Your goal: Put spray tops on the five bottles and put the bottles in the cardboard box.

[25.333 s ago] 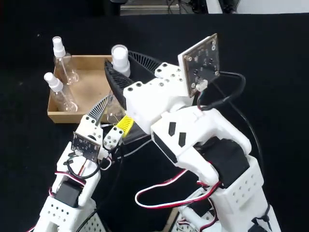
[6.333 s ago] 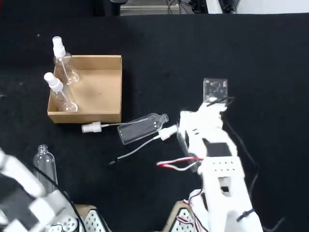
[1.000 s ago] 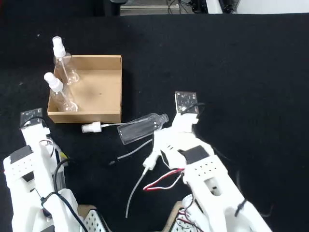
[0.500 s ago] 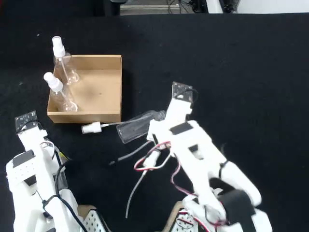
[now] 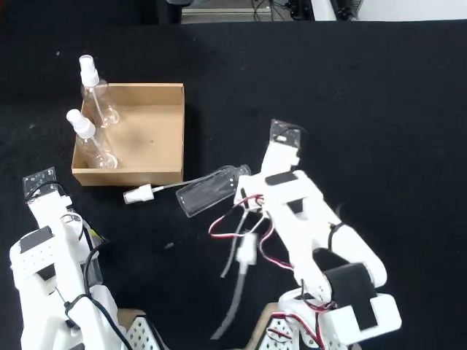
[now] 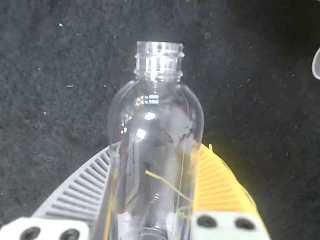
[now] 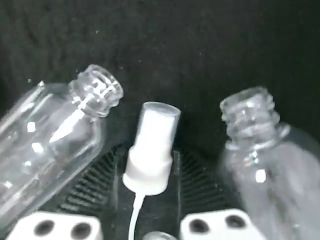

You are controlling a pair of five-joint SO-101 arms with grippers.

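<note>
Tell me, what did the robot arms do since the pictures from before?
The right jaws came down and are closing on the spray top beside the lying bottle. The left jaws came in and now grip the open bottle. The capped bottles in the cardboard box and the other spray top stayed put.

surface: black cloth (image 5: 394,95) | far edge: cables (image 5: 288,9), white patch (image 5: 408,9)
</note>
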